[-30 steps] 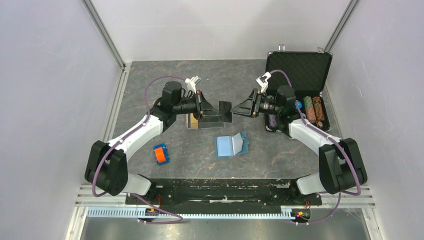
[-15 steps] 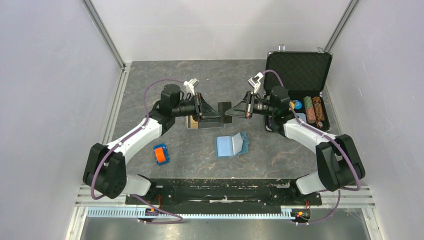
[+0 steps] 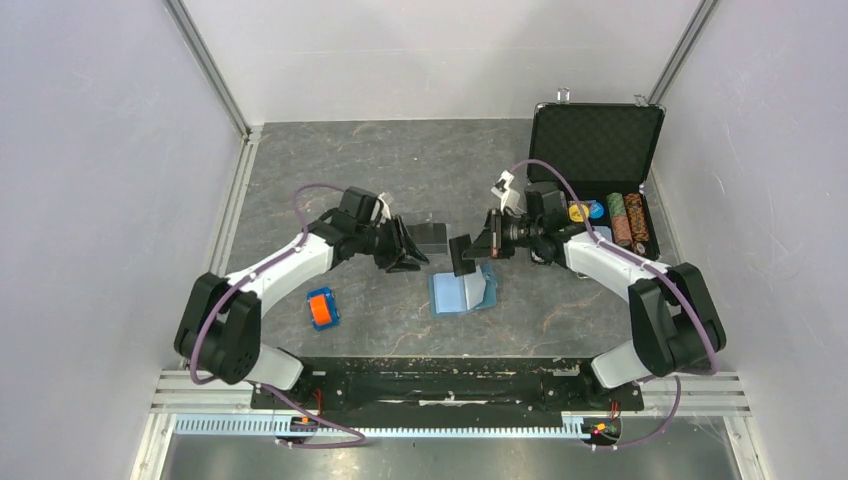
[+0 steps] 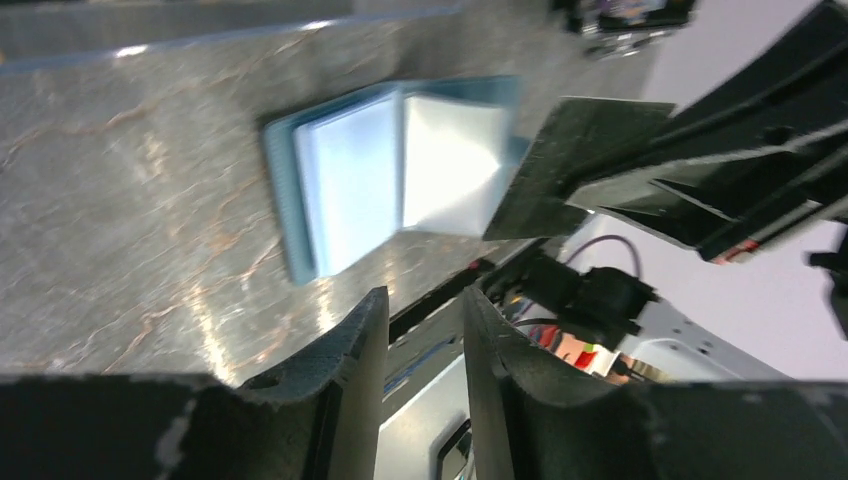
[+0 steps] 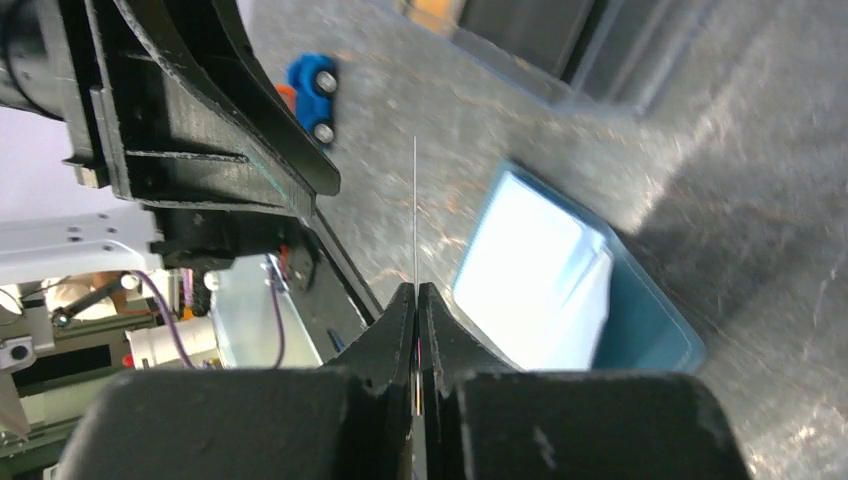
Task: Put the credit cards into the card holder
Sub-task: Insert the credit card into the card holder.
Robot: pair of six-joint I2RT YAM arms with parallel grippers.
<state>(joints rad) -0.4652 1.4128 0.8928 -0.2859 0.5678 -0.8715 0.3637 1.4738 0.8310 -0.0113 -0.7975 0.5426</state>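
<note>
The card holder (image 3: 462, 291) lies open on the table, teal outside and pale blue inside; it also shows in the left wrist view (image 4: 390, 185) and the right wrist view (image 5: 560, 270). My right gripper (image 3: 474, 250) (image 5: 417, 300) is shut on a black credit card (image 3: 461, 256), held on edge just above the holder's far left side. That card shows as a dark slab in the left wrist view (image 4: 565, 165) and as a thin line edge-on in the right wrist view (image 5: 415, 200). My left gripper (image 3: 412, 258) (image 4: 425, 330) is open and holds nothing, just left of the card.
A clear tray (image 3: 428, 236) with dark cards sits behind the left gripper. An orange-and-blue toy car lies at the near left. The open black chip case (image 3: 597, 150) stands at the far right behind the right arm.
The black card passed from the left gripper to the right one. The left jaws opened and drew back and down; the right gripper carried the card down toward the card holder.
</note>
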